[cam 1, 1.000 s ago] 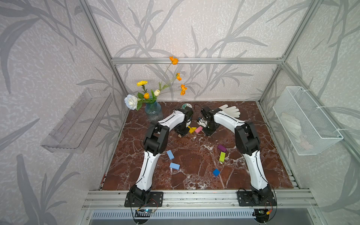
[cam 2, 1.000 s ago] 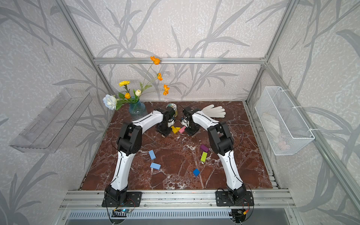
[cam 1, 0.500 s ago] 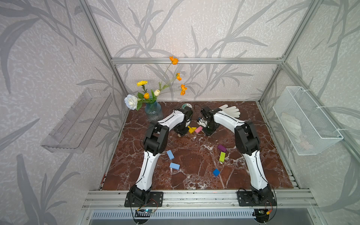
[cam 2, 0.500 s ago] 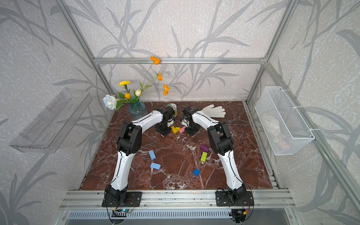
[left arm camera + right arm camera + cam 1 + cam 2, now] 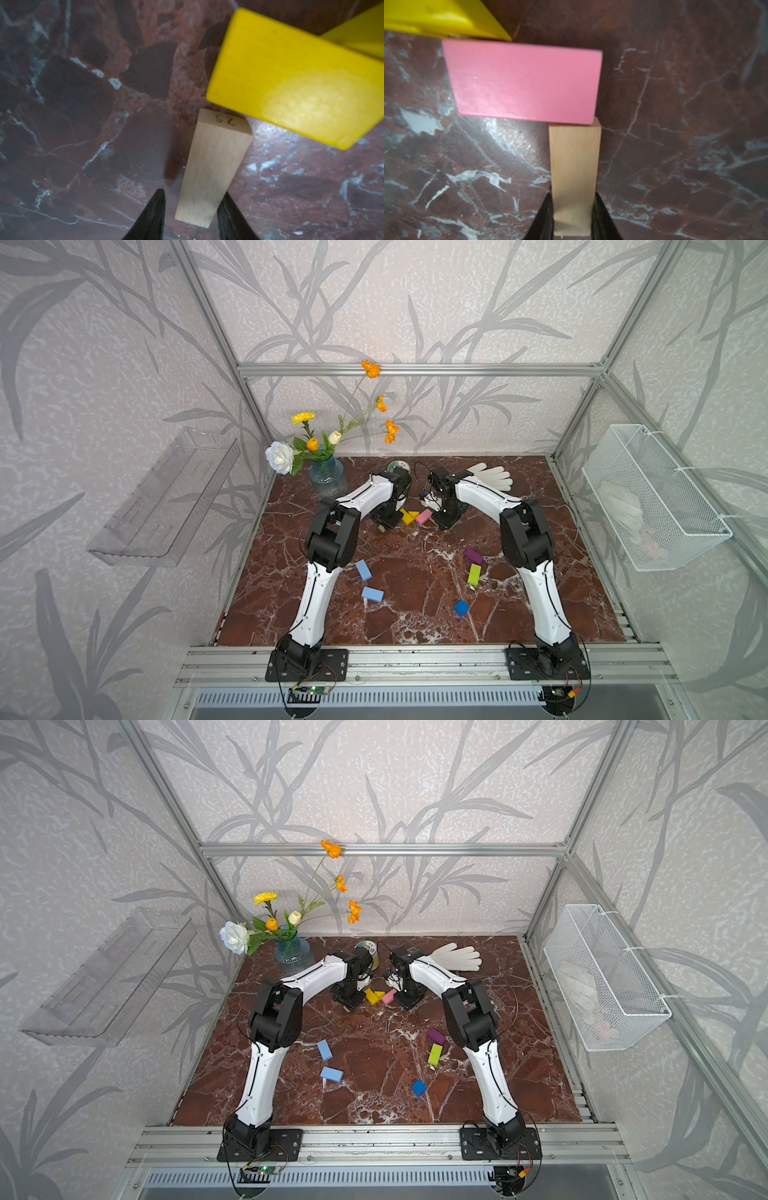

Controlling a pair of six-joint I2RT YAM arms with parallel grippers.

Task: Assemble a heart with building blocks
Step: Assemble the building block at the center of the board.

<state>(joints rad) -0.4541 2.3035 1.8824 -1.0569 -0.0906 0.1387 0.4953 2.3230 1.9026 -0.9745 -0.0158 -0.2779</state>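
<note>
Building blocks [image 5: 372,594], two yellow [image 5: 406,517], two tan [image 5: 214,170], one pink [image 5: 424,516]

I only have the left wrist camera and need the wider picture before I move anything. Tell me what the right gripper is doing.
Observer: The right gripper is shut on a tan wooden rectangular block, whose far end meets a pink rectangular block.
Operator: Now list the loose blocks nearer the arm bases.
Observer: Five lie on the red-brown marble tabletop. On the robot's left are the farther light blue rectangular block and the nearer light blue rectangular block. On its right are a purple rectangular block, a lime green rectangular block and a small dark blue block.
</note>
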